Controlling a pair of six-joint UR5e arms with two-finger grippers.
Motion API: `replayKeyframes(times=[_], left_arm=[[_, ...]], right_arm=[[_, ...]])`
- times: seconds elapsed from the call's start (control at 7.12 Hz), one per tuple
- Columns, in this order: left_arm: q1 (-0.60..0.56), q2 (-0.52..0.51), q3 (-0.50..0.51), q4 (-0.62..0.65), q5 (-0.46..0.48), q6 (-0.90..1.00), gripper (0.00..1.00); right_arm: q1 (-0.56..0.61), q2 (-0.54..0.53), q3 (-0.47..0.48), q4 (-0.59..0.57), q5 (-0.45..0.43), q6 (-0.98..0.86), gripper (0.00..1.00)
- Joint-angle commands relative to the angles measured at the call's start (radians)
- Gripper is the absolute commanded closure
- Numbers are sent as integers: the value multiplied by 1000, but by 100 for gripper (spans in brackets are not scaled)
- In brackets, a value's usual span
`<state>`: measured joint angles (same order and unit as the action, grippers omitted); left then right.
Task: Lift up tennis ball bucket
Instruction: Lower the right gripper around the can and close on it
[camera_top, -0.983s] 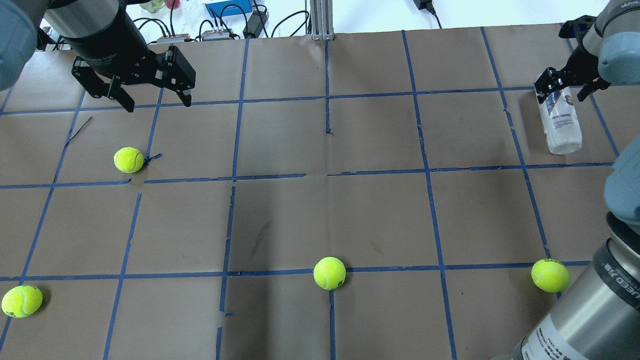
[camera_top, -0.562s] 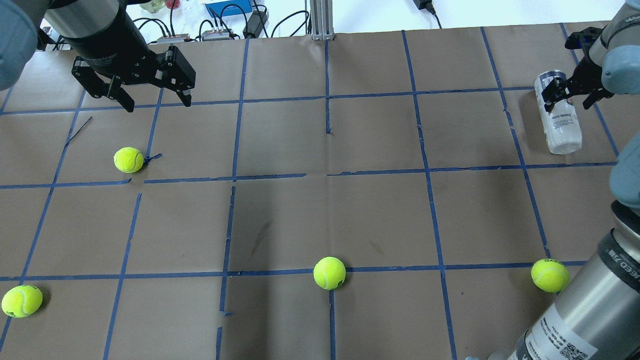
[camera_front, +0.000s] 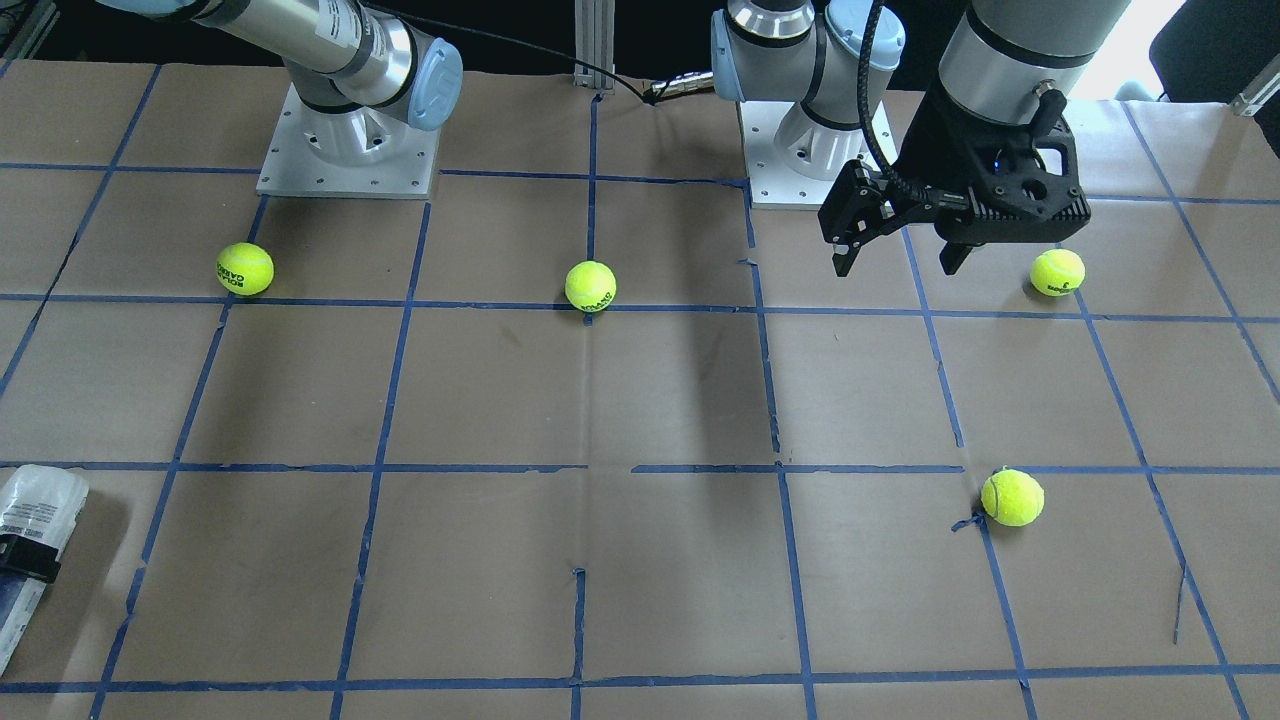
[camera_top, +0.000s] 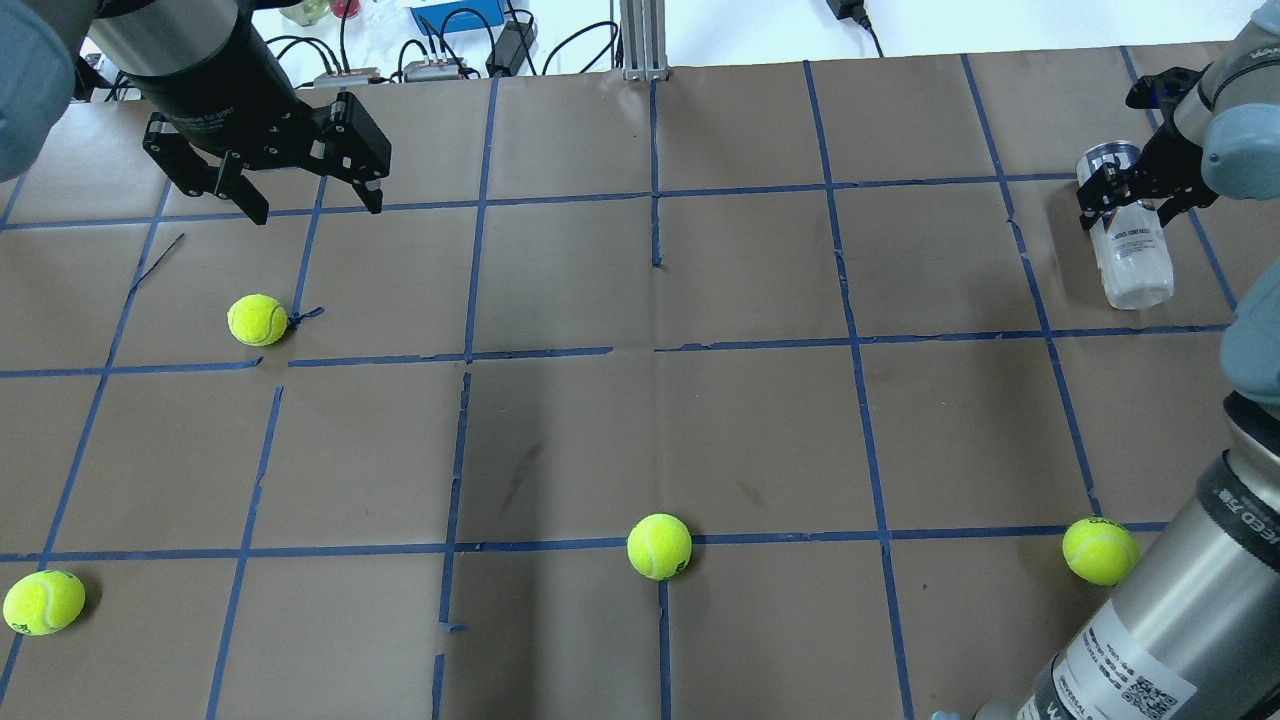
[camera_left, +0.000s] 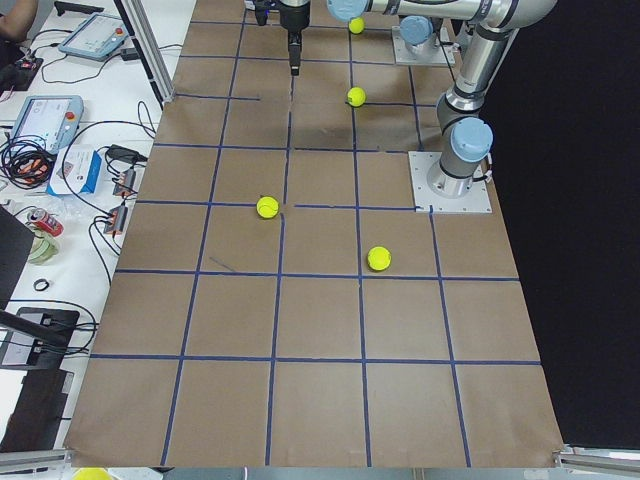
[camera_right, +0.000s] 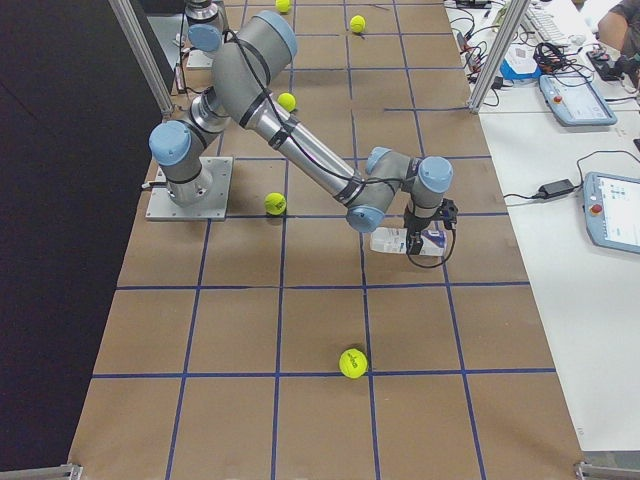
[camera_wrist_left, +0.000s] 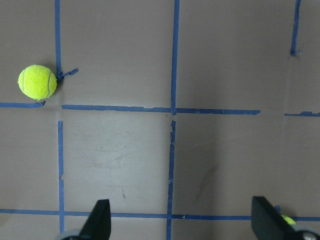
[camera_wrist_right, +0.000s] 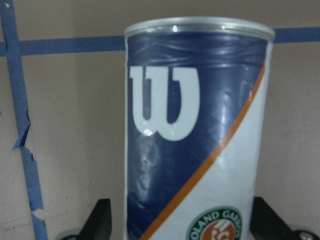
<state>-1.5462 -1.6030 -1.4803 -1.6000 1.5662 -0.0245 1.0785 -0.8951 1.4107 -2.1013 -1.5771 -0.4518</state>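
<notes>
My right tool (camera_top: 1130, 205) has its two fingers wide open on either side of the clear plastic tennis ball can with the navy and white label (camera_wrist_right: 195, 125). The wrist view shows a finger loose beside each flank, so I judge the can not yet gripped. The can is far out on my right, in a taped square near the far edge of the brown paper worktop marked with a blue tape grid (camera_top: 760, 430). It looks to be lying on its side. Its silver-rimmed navy end points away from my base and its clear end points toward me. My fingers cross it toward the navy end, about where the round emblem sits.

My left tool (camera_top: 315, 210) hangs over the far left of the worktop with its fingers spread wide and nothing between them. It has no part in this. Five yellow-green tennis balls are scattered about, and the nearest one (camera_top: 1100, 550) is well apart from the can.

I take the step in hand to be the start of the grasp, with the lift not yet begun. The can has not left the paper.

The next move calls for my right fingers to close on the can, then a straight rise of my right wrist with the grip held steady. Since I will hold the can nearer one end, the clear end will likely sag. Thin plastic may also flex or slip, so a slow lift suits it.
</notes>
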Motion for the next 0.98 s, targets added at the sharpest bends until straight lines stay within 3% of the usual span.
replayKeyframes(times=[0.0, 0.56, 0.84], left_arm=[[0, 0, 0, 0, 0, 0, 0], [0, 0, 0, 0, 0, 0, 0], [0, 0, 5, 0, -5, -2, 0]], right_arm=[[0, -1, 16, 7, 2, -7, 36], [35, -105, 14, 30, 5, -161, 37], [215, -241, 14, 165, 5, -182, 37]])
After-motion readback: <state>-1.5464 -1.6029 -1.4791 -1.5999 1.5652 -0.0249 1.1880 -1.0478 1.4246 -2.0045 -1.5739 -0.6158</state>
